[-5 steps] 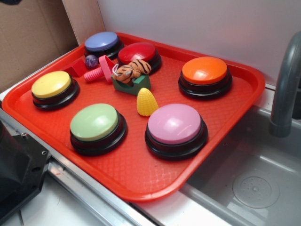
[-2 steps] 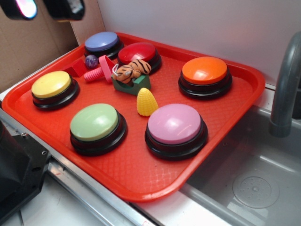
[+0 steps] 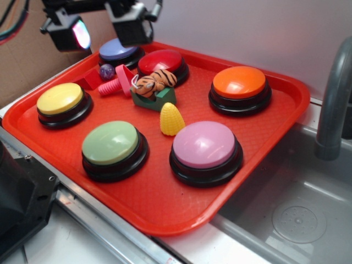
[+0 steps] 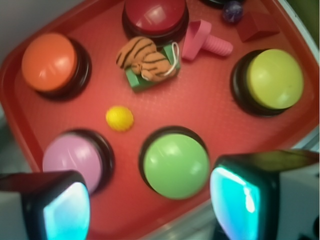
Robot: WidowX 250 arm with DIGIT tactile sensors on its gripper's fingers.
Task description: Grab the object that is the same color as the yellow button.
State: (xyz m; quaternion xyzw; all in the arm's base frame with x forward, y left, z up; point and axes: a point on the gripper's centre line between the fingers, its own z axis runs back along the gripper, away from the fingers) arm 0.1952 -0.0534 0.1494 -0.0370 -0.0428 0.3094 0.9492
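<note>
Corn, your target: the small yellow bumpy plastic toy corn cob (image 3: pixel 171 119) stands upright mid-tray, at 10 o'clock from the pink dome button (image 3: pixel 204 145), matching the pale yellow dome button (image 3: pixel 60 99). Your gripper (image 3: pixel 104 27) hovers high at the tray's 11 o'clock corner, fingers spread and empty, presumably surveying before descending.

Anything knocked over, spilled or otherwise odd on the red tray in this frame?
Mostly tidy. The only oddity: the orange striped tiger toy lies slumped on a small green block. The small yellow plastic corn cob stands upright; nothing spilled.
</note>
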